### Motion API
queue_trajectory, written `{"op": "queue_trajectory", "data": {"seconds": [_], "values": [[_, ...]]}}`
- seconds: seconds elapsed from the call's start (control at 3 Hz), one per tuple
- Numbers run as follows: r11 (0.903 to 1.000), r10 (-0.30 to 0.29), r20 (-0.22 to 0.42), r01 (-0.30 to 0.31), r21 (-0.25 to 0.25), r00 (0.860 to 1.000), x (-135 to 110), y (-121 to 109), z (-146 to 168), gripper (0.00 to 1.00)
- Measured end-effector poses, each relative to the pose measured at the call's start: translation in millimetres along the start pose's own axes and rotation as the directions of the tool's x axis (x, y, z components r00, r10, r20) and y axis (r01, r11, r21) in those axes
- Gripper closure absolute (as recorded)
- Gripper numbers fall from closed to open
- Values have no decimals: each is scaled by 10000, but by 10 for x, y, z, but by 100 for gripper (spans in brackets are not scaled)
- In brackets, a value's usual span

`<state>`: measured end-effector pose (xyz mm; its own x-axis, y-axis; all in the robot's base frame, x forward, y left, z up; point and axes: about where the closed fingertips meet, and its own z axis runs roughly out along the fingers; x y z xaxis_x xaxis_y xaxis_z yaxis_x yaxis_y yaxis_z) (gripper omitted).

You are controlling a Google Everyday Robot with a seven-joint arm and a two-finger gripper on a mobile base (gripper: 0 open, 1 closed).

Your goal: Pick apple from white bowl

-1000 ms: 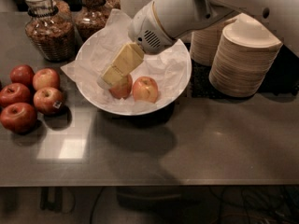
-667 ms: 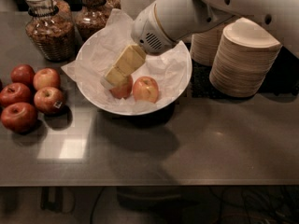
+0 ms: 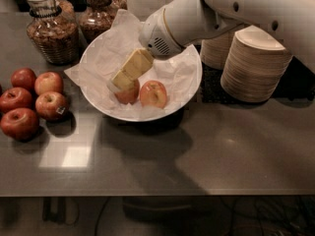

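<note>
Camera view: a dark counter (image 3: 221, 151) with the white bowl (image 3: 162, 113) at its centre and the robot's white arm reaching in from the upper right.
Apple: the apple (image 3: 130, 97), dull red and brownish, lies in the bowl's lower middle on crumpled paper (image 3: 106, 58), touching or just beside a brighter pink-orange apple (image 3: 153, 93) on its right.
Gripper: the gripper (image 3: 120, 84) slants down from the arm's wrist and its yellow-tan tip sits on or right at the apple's top, covering its upper part.
Grip state: cannot tell; from this angle the tip reads as one solid block, so whether it is spread or has closed on the fruit is not visible.
Handling: likely firm and fairly heavy for its size, with smooth, rounded skin that could slip out of a shallow pinch; it bruises under hard pressure.
Where to hold: probably across the widest part, low enough to pass the bulge, on the sides away from the neighbouring apple.
Risks: the loose paper could be caught in the grasp, and the neighbour could be nudged or rolled.
Surroundings: dark red apples (image 3: 29, 102) to the left, glass jars (image 3: 51, 31) behind, stacked paper bowls (image 3: 253, 65) to the right.
</note>
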<state>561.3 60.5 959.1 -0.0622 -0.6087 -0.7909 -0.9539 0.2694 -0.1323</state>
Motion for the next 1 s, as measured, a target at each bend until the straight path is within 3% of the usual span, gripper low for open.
{"op": "queue_trajectory", "data": {"seconds": [0.67,1.0], "values": [[9981,-429,-832,464,410,9956,166,-167,157,0],[9978,-551,-1160,591,312,9917,276,-200,291,0]]}}
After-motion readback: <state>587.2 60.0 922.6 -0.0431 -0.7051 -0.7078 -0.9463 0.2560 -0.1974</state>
